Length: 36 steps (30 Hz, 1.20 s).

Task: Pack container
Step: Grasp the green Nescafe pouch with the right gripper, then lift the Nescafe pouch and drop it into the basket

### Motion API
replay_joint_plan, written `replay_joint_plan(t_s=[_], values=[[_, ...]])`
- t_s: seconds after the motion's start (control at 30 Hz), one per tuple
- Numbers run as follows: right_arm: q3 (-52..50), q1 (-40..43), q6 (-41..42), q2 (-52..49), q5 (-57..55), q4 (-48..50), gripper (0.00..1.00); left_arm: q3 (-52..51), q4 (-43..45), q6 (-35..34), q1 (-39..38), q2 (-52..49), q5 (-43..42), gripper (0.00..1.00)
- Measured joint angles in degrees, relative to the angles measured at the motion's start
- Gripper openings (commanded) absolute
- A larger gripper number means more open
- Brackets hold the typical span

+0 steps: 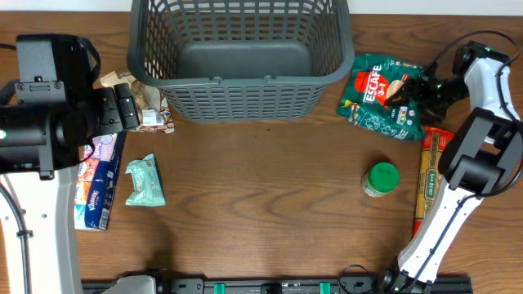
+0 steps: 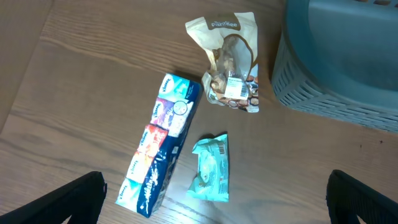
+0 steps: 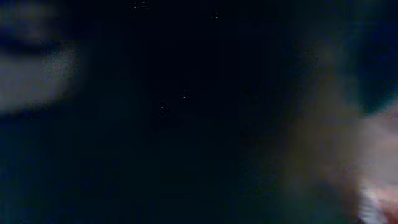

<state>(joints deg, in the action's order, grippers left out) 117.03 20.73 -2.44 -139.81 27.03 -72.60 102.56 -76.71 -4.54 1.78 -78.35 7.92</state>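
— Looking at the left claw, would you call it released?

— Yes. Its two dark fingers sit at the bottom corners of the wrist view, spread wide, gripping nothing. It hangs above the desk at the left of the overhead frame.

— What lies beneath it?

— A teal packet, flat on the wood. Just left of that lies a long tissue pack, and a beige snack bag is above them, near the basket's corner.

— And the right claw?

— It's at the right edge of a green coffee bag, in the upper right of the overhead frame. Its own camera shows only dark blur, so I can't tell whether it's clenched or loose.

— Where's the container?

— Top middle, a grey slatted basket between the snack bag and the coffee bag. Lower right, a green-lidded jar stands near a long orange packet.
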Motion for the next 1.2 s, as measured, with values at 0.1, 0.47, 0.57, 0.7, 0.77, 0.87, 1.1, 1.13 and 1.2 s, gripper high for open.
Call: replay_joint_plan(t_s=[0.1,0.47,0.57,0.7,0.77,0.87,1.1,1.13,1.2], values=[[0.59,-0.66,-0.11,0.00,0.96,0.76,0.01,0.00,0.00,0.00,0.00,0.00,0.02,0.99],[0.98,-1.38,-0.09,0.07,1.53,0.85,0.01,0.00,0.00,0.00,0.00,0.00,0.00,0.99],[0.92,-1.49,0.11,0.61,1.14,0.85,0.01,0.00,0.00,0.00,0.00,0.00,0.02,0.99],[-0.61,-2.40,1.81,3.52,-2.38,2.01,0.01,0.00,0.00,0.02,0.00,0.00,0.00,0.99],[-1.68,-2.93,3.08,6.25,-5.44,3.26,0.01,0.00,0.00,0.00,0.00,0.00,0.00,0.99],[-2.38,-3.06,4.90,12.24,-9.84,5.92,0.01,0.00,-0.04,0.00,0.00,0.00,0.00,0.99],[-2.29,-4.57,6.51,34.91,-16.70,14.29,0.01,0.00,-0.26,0.00,0.00,0.00,0.00,0.99],[-2.12,-5.40,6.25,37.68,-17.16,15.39,0.01,0.00,-0.28,0.00,0.00,0.00,0.00,0.99],[-1.62,-8.09,4.13,42.32,-17.42,17.59,0.01,0.00,-0.42,0.00,0.00,0.00,0.00,0.99]])
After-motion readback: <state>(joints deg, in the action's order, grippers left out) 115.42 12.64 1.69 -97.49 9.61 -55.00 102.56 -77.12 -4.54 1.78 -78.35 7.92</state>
